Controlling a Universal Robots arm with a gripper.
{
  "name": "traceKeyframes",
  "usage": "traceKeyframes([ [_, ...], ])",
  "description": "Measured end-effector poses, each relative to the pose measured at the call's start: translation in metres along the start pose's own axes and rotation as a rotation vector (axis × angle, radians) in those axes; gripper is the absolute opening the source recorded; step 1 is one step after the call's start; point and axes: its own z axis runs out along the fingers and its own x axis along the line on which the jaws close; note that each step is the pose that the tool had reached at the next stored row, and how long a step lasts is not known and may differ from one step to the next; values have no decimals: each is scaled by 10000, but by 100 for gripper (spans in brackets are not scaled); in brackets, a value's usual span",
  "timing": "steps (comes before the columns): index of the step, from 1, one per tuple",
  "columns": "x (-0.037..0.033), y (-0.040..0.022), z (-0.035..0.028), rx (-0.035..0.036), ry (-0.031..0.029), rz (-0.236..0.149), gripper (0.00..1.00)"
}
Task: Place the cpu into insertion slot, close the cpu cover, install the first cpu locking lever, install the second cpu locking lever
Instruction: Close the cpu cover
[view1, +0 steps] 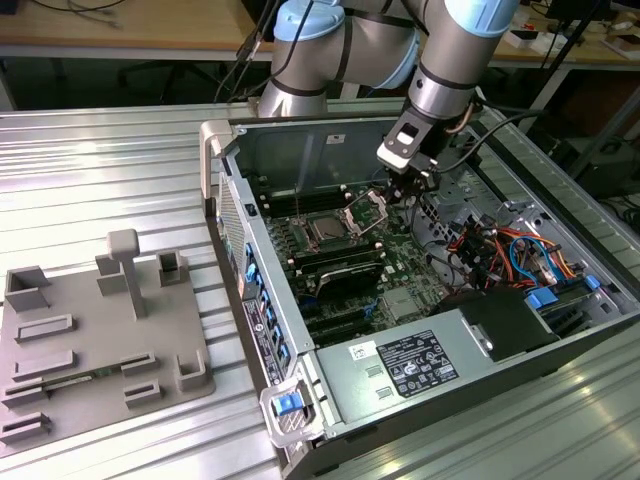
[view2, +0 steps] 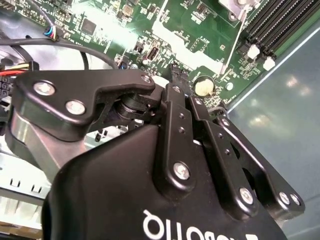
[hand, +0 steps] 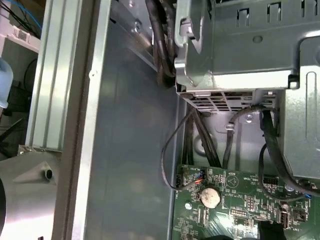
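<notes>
The cpu (view1: 325, 229) lies seated in the insertion slot (view1: 307, 231), the cpu cover (view1: 366, 211) standing open beside it, so my fingers (view2: 176, 107), drawn together near that frame, should push it down slowly and squarely.

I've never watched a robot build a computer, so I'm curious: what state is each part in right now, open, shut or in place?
cpu: lying flat in its socket.
insertion slot: filled by the cpu.
cpu cover: open, tilted up off the socket.
computer case: lying on its side, side panel off.
gripper: low inside the case, right beside the raised cover; contact unclear.
</notes>
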Motion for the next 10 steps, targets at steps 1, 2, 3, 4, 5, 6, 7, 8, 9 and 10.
traceKeyframes([
  [1, 0, -10, 1, 0, 1, -3, 11],
  [2, 1, -27, 2, -1, 2, -7, 11],
  [3, 1, -41, 3, 0, 2, -9, 11],
  [4, 2, -61, 3, 0, 1, -13, 11],
  [5, 2, -75, 4, -1, 3, -15, 11],
  [6, 2, -87, 4, 0, 3, -14, 11],
  [7, 2, -90, 4, 0, 2, -15, 11],
  [8, 2, -91, 4, 0, 2, -17, 11],
  [9, 3, -91, 4, 0, 2, -17, 11],
  [10, 3, -91, 4, 0, 3, -17, 11],
])
